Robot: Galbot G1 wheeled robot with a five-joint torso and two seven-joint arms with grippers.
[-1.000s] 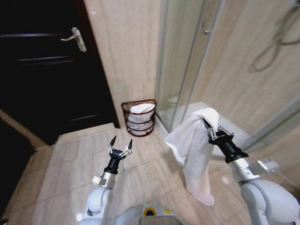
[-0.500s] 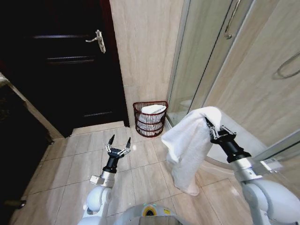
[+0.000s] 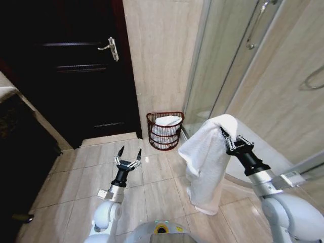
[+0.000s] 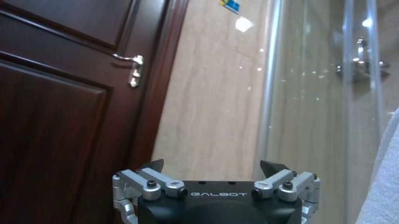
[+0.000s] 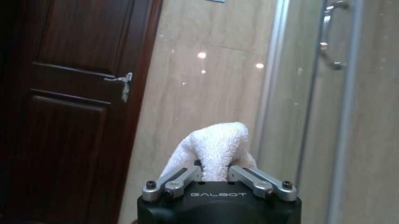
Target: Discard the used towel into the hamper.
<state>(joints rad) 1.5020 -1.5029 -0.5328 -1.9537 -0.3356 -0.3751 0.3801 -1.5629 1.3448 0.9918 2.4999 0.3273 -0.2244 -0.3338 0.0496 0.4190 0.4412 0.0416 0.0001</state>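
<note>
A white towel (image 3: 205, 162) hangs in long folds from my right gripper (image 3: 226, 137), which is shut on its top bunch; that bunch also bulges above the jaws as the towel (image 5: 212, 147) in the right wrist view. The hamper (image 3: 165, 130), a small round reddish-brown wire basket with white cloth inside, stands on the floor against the beige wall, ahead and to the left of the towel. My left gripper (image 3: 128, 156) is held up open and empty over the floor tiles, short of the hamper, and the left gripper (image 4: 212, 166) faces the wall.
A dark wooden door (image 3: 76, 71) with a metal handle (image 3: 112, 48) fills the left wall. A glass shower enclosure (image 3: 238, 66) with a curved base stands at the right. Beige floor tiles (image 3: 152, 187) lie open between me and the hamper.
The whole head view has shifted as the camera moved: door, hamper and shower have slid rightward in the picture. The towel stays held in the right gripper; the left gripper keeps its open pose.
</note>
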